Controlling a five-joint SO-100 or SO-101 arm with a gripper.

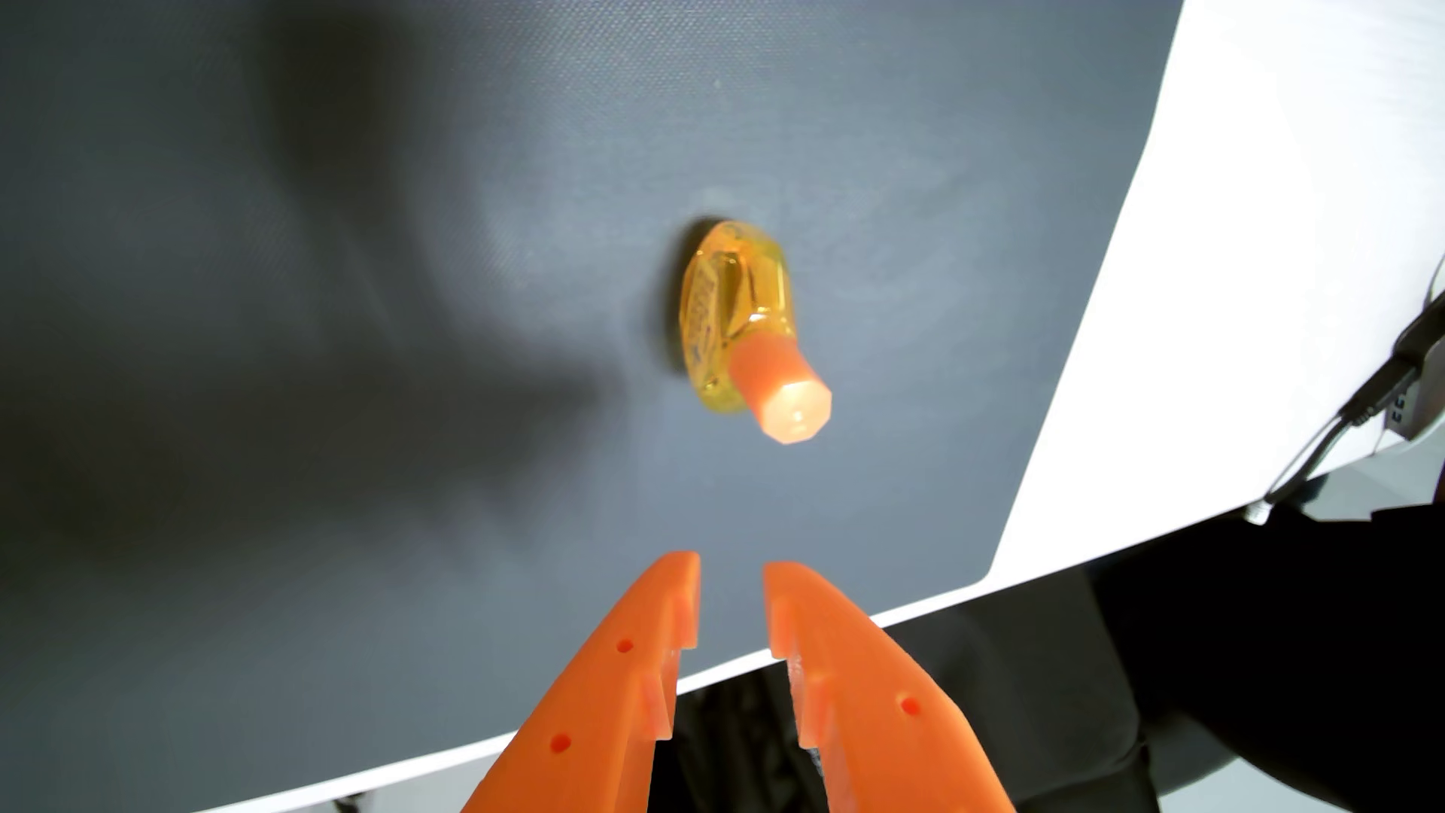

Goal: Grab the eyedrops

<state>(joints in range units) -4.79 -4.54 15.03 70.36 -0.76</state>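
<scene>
A small clear yellow eyedrops bottle (731,316) with an orange cap (782,395) stands on a dark grey mat (313,313), its cap pointing toward the camera in the wrist view. My orange gripper (731,574) enters from the bottom edge, its two fingers a short gap apart and nothing between them. The fingertips sit below the bottle in the picture, well apart from it, and the gap lines up roughly with the cap.
The grey mat lies on a white table (1251,234); its edge runs diagonally along the right and bottom. Black cables and a connector (1376,391) lie at the right edge. A dark area (1173,664) lies beyond the table at the lower right.
</scene>
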